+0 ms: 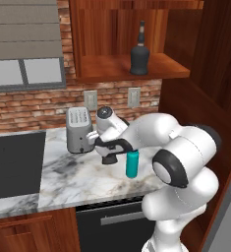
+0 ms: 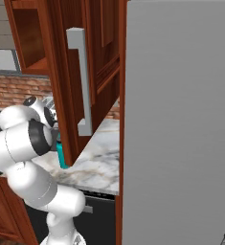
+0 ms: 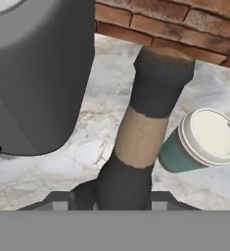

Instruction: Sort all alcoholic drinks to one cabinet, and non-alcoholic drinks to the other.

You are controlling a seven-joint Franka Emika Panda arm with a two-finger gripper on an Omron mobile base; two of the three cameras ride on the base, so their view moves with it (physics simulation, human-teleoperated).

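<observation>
Marble counter point(image 1: 77, 179), brick wall point(image 1: 33, 106), toaster point(image 1: 78, 129)

One black bottle point(image 1: 139, 51) stands upright on the wide cabinet's shelf point(image 1: 158, 72); the teal bottle point(image 1: 132, 164) stands on the counter.

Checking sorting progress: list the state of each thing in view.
Shelf black bottle: upright in wide cabinet.
Counter black bottle: on counter.
Claw: around that bottle; grip unclear.
Teal bottle: upright on counter.
Cup: on counter, lid on.
</observation>
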